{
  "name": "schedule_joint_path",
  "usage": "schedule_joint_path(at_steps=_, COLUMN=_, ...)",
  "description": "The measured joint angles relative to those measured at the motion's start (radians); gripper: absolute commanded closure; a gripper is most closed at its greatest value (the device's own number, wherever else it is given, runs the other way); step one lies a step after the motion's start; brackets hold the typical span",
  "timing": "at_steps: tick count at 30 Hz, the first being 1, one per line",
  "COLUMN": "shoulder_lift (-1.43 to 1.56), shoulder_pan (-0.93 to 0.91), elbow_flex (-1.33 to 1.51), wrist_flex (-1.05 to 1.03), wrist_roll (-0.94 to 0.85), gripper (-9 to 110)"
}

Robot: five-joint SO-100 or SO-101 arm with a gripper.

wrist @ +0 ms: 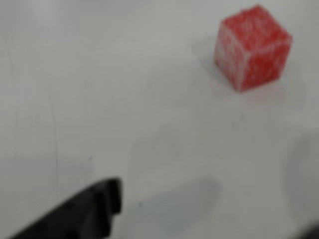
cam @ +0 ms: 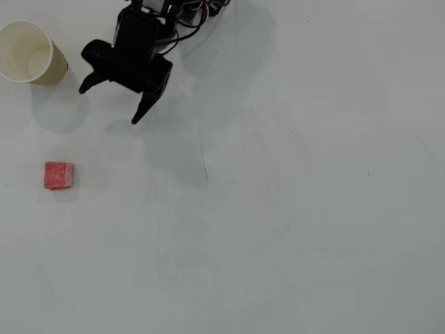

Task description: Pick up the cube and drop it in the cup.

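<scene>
White table [cam: 292, 229] fills the overhead view, and the black gripper [cam: 108, 104] hangs near the top with its two fingers spread wide and nothing between them. From the gripper, the little red cube [cam: 58, 175] lies toward 7 o'clock, sitting alone on the table, and the cup [cam: 28, 52] stands toward 10 o'clock. So I think the gripper must go down and left to reach the cube, which shows at the upper right in the wrist view [wrist: 252, 47].

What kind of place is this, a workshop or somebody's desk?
Probably a bare tabletop set up for robot practice. The plain white table holds only a small red foam-like cube and a cream-white paper cup, with a black robot gripper hanging above, jaws apart.
</scene>
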State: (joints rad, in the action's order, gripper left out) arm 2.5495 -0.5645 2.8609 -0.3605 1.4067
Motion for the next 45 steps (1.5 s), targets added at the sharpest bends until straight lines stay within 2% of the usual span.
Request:
schedule_joint_path(at_steps=12, shoulder_lift=-0.425, shoulder_pan=-0.015, elbow_flex=-0.307, wrist_flex=0.064, wrist_roll=0.0, gripper=60)
schedule_joint_path(at_steps=23, shoulder_lift=-0.675, shoulder_pan=-0.012, elbow_flex=-0.503, wrist_flex=0.097, wrist_roll=0.0, gripper=60)
schedule_joint_path(at_steps=45, shoulder_lift=-1.111, shoulder_pan=-0.118, elbow_flex=-0.818, wrist_flex=0.202, wrist_roll=0.0, gripper=60)
